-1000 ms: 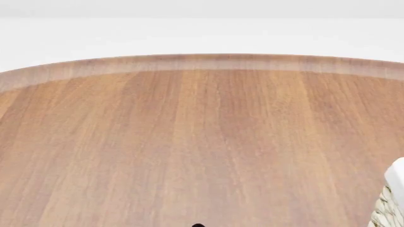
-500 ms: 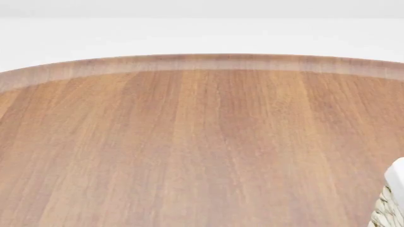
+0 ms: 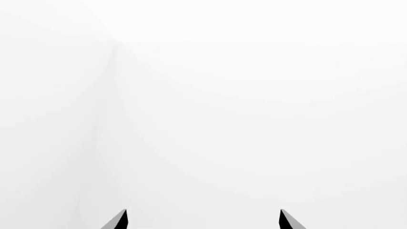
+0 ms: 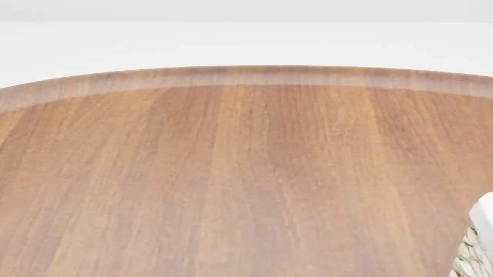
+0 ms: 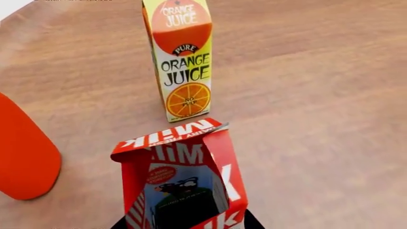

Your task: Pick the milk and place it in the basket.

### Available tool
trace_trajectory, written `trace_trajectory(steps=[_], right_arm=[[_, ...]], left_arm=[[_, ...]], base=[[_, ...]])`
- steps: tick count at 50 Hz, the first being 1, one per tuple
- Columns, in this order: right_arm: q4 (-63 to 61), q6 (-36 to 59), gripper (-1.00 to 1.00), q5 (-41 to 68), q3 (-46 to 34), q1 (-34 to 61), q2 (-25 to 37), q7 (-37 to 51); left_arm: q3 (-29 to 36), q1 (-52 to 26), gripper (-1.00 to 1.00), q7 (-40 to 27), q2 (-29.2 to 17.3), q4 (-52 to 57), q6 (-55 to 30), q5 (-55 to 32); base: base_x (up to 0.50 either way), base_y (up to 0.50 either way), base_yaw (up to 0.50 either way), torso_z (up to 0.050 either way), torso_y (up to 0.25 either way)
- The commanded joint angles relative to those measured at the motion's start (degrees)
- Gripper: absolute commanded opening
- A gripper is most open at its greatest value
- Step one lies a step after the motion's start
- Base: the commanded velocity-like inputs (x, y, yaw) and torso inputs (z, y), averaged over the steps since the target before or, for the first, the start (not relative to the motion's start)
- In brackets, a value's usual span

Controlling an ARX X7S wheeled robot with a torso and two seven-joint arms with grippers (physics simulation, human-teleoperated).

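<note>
Wooden table [image 4: 246,173]; milk [image 5: 181,183] at right gripper [image 5: 184,225].
Left wrist: left gripper [image 3: 202,222] spread, empty, facing blank white. Head: dark tip at lower edge gone; basket [image 4: 477,245] corner visible. Right wrist: fingers apparently clamp the milk; carry remains.

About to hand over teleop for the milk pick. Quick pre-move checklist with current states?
1. Milk located: ok. The milk shows in the right wrist view, right at the right end effector.
2. Right grasp on milk: cannot tell. Only dark finger bases show under the carton; the jaws are hidden.
3. Neighbours apart: ok. The orange juice carton stands upright just beyond the milk, not touching; an orange object lies to one side.
4. Basket located: ok, partly. Only a corner of the basket shows at the head view's lower right edge.
5. Left end effector: ok, open and empty, facing blank white.
</note>
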Motion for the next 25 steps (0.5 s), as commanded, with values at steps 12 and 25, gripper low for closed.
trace_trajectory(steps=[12,25], right_arm=[[-12.8,3.9,-1.0,1.5,8.9,1.0,4.8,9.8],[-29.4,12.2,-1.0,8.1,20.0,4.0,13.1,23.0]], left_arm=[[-1.2,0.2,1.0,0.9,0.8,0.0,0.2,1.0],[-0.9,0.4,1.0,0.8,0.6,0.0,0.3,1.0]], base=[[0.0,0.0,0.0,0.0,0.001],[0.0,0.0,0.0,0.0,0.001]])
